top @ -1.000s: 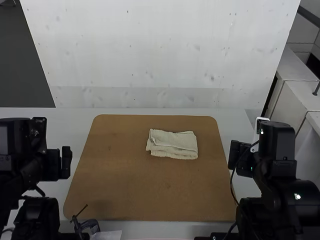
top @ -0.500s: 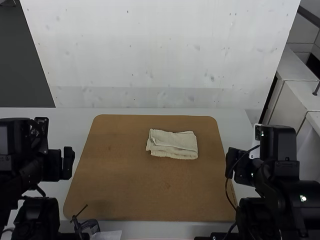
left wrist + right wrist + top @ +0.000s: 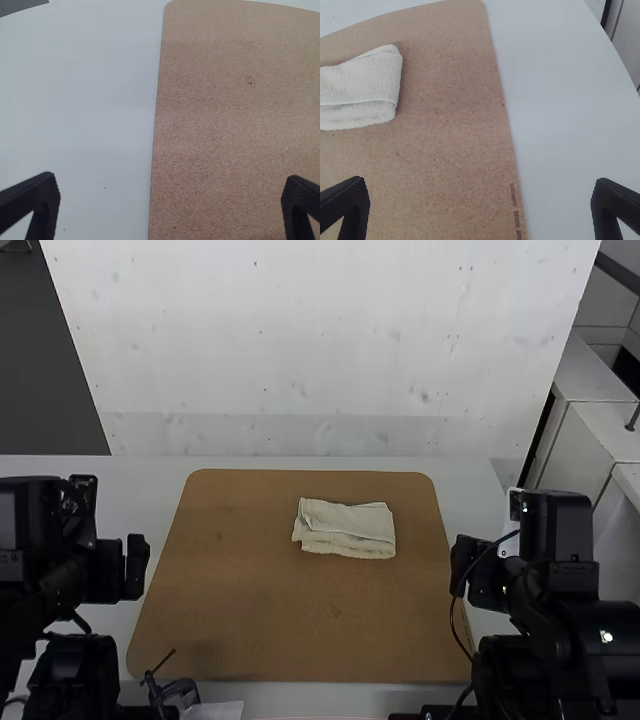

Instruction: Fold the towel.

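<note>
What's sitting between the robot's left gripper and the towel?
Nothing sits there: in the high view, between the left gripper and the towel are bare white table and bare brown board.

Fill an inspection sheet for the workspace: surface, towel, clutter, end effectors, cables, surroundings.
surface: brown board on white table; some small dark marks
towel: towel folded in layers, roughly rectangular, edges uneven; on board's far half, right of middle; unheld
clutter: dark clamp-like item and pale sheet by board's near edge, left of middle
left end effector: open, nothing held
right end effector: open, nothing held
cables: black cable looping off right arm, overlapping board's edge in high view; contact unclear
surroundings: an arm stands each side
</note>
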`<act>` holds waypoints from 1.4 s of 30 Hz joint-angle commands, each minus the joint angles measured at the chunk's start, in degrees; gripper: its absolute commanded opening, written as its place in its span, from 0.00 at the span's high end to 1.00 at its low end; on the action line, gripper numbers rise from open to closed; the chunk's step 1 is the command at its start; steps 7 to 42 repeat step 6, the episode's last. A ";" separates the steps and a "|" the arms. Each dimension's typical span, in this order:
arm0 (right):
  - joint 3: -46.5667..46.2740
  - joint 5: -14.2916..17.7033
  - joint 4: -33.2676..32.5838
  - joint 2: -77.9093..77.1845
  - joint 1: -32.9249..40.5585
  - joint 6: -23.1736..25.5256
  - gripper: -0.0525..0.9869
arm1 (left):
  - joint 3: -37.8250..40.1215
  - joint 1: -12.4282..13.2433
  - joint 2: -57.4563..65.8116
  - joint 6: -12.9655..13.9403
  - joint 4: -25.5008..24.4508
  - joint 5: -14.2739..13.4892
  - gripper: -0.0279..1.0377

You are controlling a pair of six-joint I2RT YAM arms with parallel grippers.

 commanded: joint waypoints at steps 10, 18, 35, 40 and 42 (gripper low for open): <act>1.57 -0.59 0.29 -0.38 -0.20 0.84 0.02 | 0.85 0.52 -0.75 0.55 0.18 0.63 0.04; 1.57 -0.59 0.29 -0.38 -0.20 0.84 0.02 | 0.85 0.52 -0.75 0.55 0.18 0.63 0.04; 1.57 -0.59 0.29 -0.38 -0.20 0.84 0.02 | 0.85 0.52 -0.75 0.55 0.18 0.63 0.04; 1.57 -0.59 0.29 -0.38 -0.20 0.84 0.02 | 0.85 0.52 -0.75 0.55 0.18 0.63 0.04; 1.57 -0.59 0.29 -0.38 -0.20 0.84 0.02 | 0.85 0.52 -0.75 0.55 0.18 0.63 0.04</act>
